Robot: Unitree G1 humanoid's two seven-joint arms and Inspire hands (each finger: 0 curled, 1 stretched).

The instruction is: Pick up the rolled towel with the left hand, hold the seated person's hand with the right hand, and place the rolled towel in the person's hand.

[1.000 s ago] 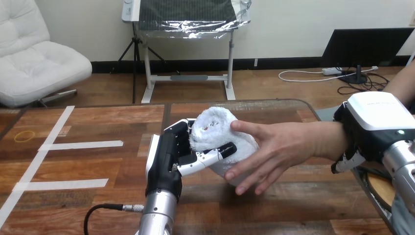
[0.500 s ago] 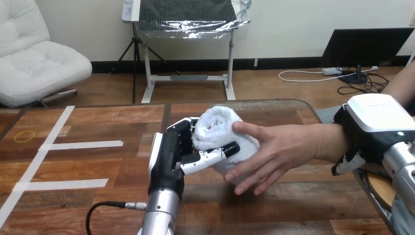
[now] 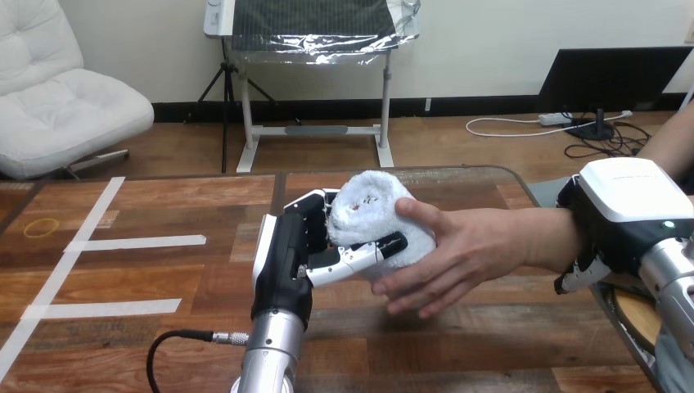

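Rising from the bottom edge, the silver left arm (image 3: 266,360) ends in the left hand (image 3: 282,262), which stands upright over the middle of the wooden bench (image 3: 164,344) with its white-shelled back turned toward the view's left. That hand grips the rolled towel (image 3: 368,209): its thumb (image 3: 368,250) lies across the near face of the roll and its fingers (image 3: 315,214) curl round the far-left side. The towel is white and fluffy, with one spiralled end facing the camera, and it is held up off the bench top.

To the right at the same depth, the person's hand (image 3: 466,250) reaches in from the view's right, palm turned toward the towel. Its thumb rests over the roll's upper right edge and its fingers spread beneath and just in front of the roll, so both the robot's left hand and the person's hand are on the towel.

Further right, the right arm (image 3: 675,286) comes in at the side edge. The right hand (image 3: 626,209) sits over the person's wrist (image 3: 544,233), white shell uppermost, and its fingers (image 3: 575,276) curl under the wrist, clasping it.

Farther off on the left half of the bench lie white tape strips (image 3: 135,242) and a yellow ring mark (image 3: 41,227), well apart from both hands.
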